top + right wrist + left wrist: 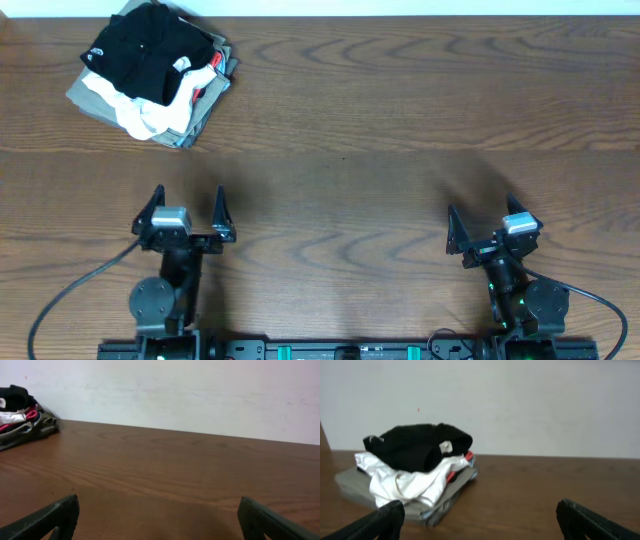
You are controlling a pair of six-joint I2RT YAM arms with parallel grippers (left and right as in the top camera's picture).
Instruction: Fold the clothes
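Note:
The black garment point(150, 55) lies bunched and folded on top of a stack of white, olive-grey and red clothes point(150, 120) at the table's far left corner. A small white logo shows at its left edge. It also shows in the left wrist view point(417, 445) and, far off at the left edge, in the right wrist view point(15, 394). My left gripper point(189, 195) is open and empty at the front left, well short of the stack; its fingers frame bare table point(480, 512). My right gripper point(482, 208) is open and empty at the front right point(160, 507).
The stack point(405, 485) rests on a brown wooden table point(400, 120) whose far edge meets a white wall point(175, 390). The arm bases and cables sit along the front edge.

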